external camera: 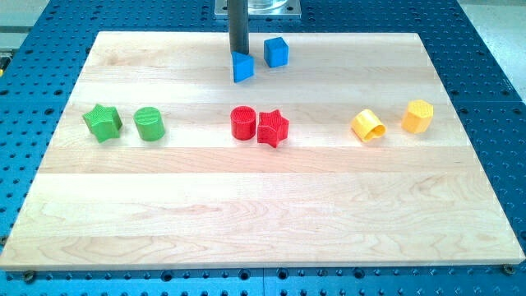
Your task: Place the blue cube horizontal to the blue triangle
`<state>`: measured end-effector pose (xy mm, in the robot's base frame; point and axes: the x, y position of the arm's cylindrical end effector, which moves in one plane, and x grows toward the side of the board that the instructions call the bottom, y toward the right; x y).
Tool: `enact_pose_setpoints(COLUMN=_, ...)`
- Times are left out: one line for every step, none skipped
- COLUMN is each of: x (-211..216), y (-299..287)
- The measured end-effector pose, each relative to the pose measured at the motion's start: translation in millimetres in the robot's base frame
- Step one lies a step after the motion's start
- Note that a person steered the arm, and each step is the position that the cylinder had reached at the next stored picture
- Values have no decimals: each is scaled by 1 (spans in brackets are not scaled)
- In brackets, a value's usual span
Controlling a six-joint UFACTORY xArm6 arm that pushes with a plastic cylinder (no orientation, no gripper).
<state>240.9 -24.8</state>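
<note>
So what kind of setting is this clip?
Likely a robotics lab bench: a wooden board lies on a blue perforated table, with small coloured blocks, and my tip touches the blue triangle.

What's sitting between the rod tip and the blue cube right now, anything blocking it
Partly, yes. My tip rests at the top edge of the blue triangle, on its left side, and the blue cube lies up and to the view's right of that triangle. The triangle's upper corner sits close to a straight path; nothing else intervenes.
</note>
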Motion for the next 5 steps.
enact_pose_setpoints(x=30, y=97)
enact_pose_setpoints(x=59, y=132)
enact_pose_setpoints(x=104, y=175)
enact_pose_setpoints(x=114, y=286)
enact_pose_setpoints(x=164, y=340)
